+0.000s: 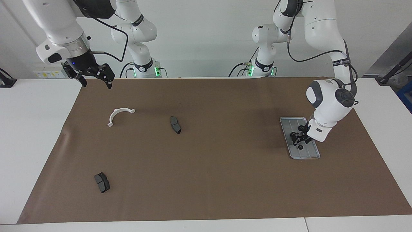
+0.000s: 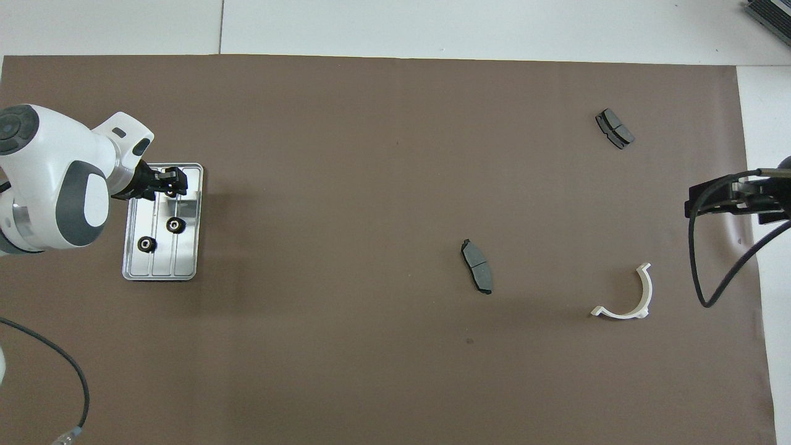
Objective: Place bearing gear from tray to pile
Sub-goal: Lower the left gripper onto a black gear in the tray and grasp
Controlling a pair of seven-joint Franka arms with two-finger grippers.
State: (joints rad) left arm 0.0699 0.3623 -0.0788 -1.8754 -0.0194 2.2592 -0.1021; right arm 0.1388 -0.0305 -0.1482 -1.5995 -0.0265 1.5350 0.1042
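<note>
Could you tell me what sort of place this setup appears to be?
Probably a robotics lab: two Franka arms stand at a white table covered by a brown mat, with car parts laid out, brake pads and gears on a tray.

No legible text or labels anywhere

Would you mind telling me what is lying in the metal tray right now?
In the tray two black gears lie in plain sight. The left gripper is down at the end farther from the robots, around a third gear that it mostly covers, so whether that one is gripped cannot be seen.
</note>
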